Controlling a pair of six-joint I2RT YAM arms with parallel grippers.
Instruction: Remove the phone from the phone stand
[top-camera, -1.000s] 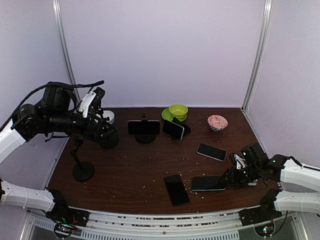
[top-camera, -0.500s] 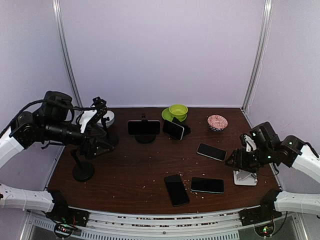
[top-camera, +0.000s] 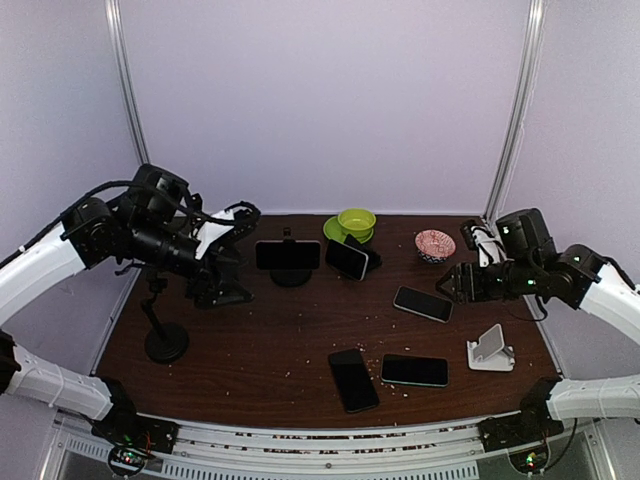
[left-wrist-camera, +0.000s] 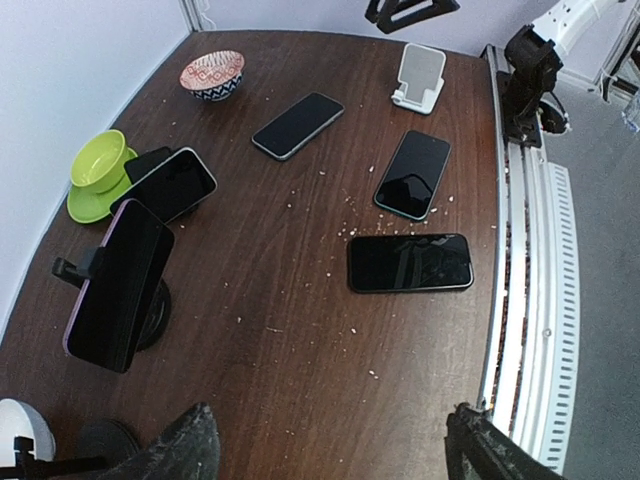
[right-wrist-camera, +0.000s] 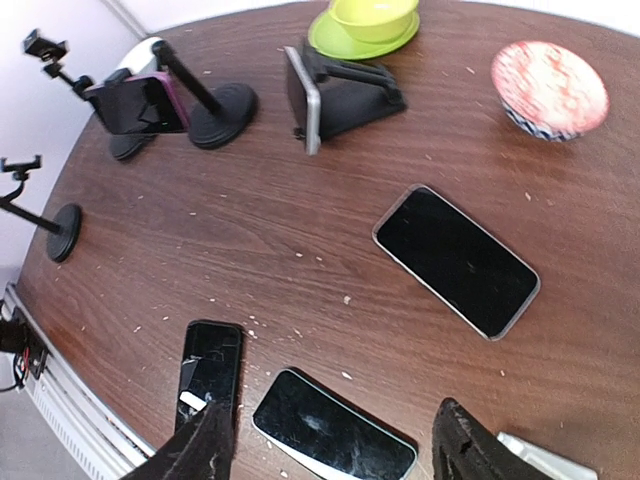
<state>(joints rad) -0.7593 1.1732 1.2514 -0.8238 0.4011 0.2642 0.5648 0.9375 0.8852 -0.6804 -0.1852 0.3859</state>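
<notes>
A phone (top-camera: 288, 255) is clamped sideways in a black round-based stand (top-camera: 291, 277) at the back centre; it also shows in the left wrist view (left-wrist-camera: 120, 285) and the right wrist view (right-wrist-camera: 140, 105). A second phone (top-camera: 346, 258) leans on a black wedge stand (right-wrist-camera: 350, 90). My left gripper (top-camera: 235, 250) hovers open just left of the clamped phone, with nothing between its fingers (left-wrist-camera: 185, 450). My right gripper (top-camera: 462, 262) hangs open above the right side of the table, empty, and its fingers (right-wrist-camera: 470, 445) frame phones lying flat.
Three phones lie flat (top-camera: 423, 303) (top-camera: 414, 369) (top-camera: 353, 379). An empty white stand (top-camera: 490, 348) sits front right. A thin pole stand (top-camera: 165, 340) stands front left. A green bowl on a saucer (top-camera: 356, 220) and a patterned bowl (top-camera: 435, 243) are at the back.
My right gripper opened, left the flat phone at the front and rose back towards the right rear. The left gripper swung right, closer to the clamped phone.
</notes>
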